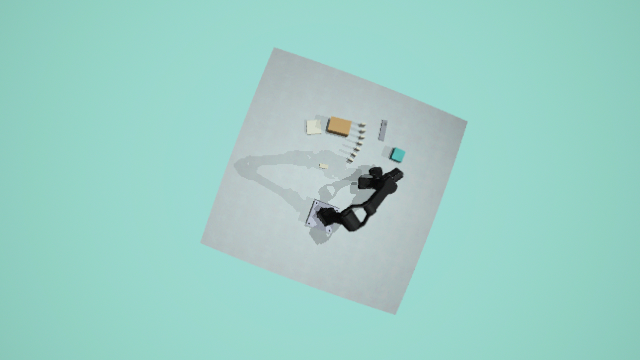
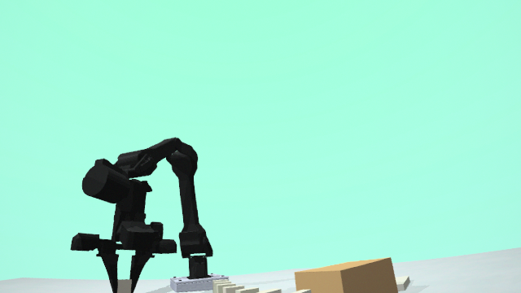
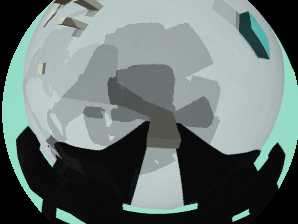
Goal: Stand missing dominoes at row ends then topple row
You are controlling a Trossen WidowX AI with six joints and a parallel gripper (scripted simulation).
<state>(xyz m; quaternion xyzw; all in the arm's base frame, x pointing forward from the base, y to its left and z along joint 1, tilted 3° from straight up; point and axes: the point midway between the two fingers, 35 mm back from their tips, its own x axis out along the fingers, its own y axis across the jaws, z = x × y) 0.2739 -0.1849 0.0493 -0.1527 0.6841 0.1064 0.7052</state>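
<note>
Clearances around the domino row

Open floor lies between the gripper (image 2: 124,282) (image 3: 164,131) and the near end of the curved row of standing dominoes (image 1: 358,143) (image 2: 236,289). At the far end, the orange-brown block (image 1: 339,126) (image 2: 346,278) closes off one flank; the grey bar (image 1: 383,130) lies on the other, a lane between. The teal cube (image 1: 398,155) (image 3: 255,35) bounds the near outer side. Gaps between neighbouring dominoes are narrow, probably too tight for fingers; the top view is coarse.

Top view | box (image 1: 339,126) (image 2: 368,277) (image 3: 61,1) left of domino row (image 1: 358,143) (image 2: 247,290) (image 3: 72,23) | cube (image 1: 398,155) (image 3: 254,36) right
</note>
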